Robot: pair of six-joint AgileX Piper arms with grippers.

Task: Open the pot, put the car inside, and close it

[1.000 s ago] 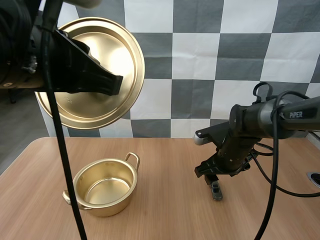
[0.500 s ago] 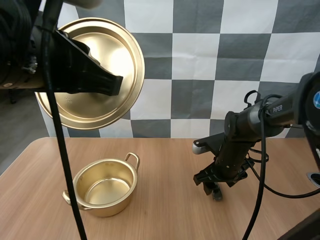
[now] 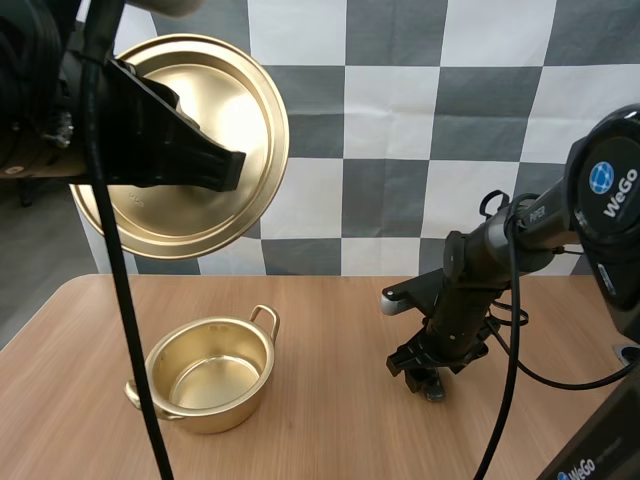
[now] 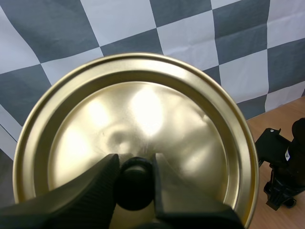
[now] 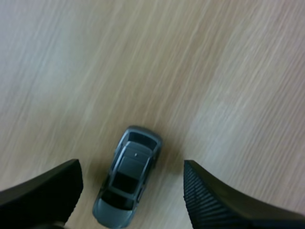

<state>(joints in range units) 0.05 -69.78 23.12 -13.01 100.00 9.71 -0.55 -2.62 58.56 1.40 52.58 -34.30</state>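
Note:
The open golden pot [image 3: 208,374] stands on the table at the left. High above it my left gripper [image 4: 135,179] is shut on the black knob of the golden lid [image 3: 195,140], which it holds tilted in the air; the same lid [image 4: 138,133] faces me in the left wrist view. A small grey toy car [image 5: 127,177] lies on the wood. My right gripper [image 5: 131,186] is open and low over the car, one finger on each side of it. In the high view the right gripper [image 3: 427,378] sits at the car [image 3: 433,390], to the pot's right.
The wooden table [image 3: 330,430] stretches between the pot and the car with bare wood. A round hole [image 3: 628,355] sits at the table's right edge.
My right arm has come down, bringing the gripper over the car. The left arm and the lid have not moved.

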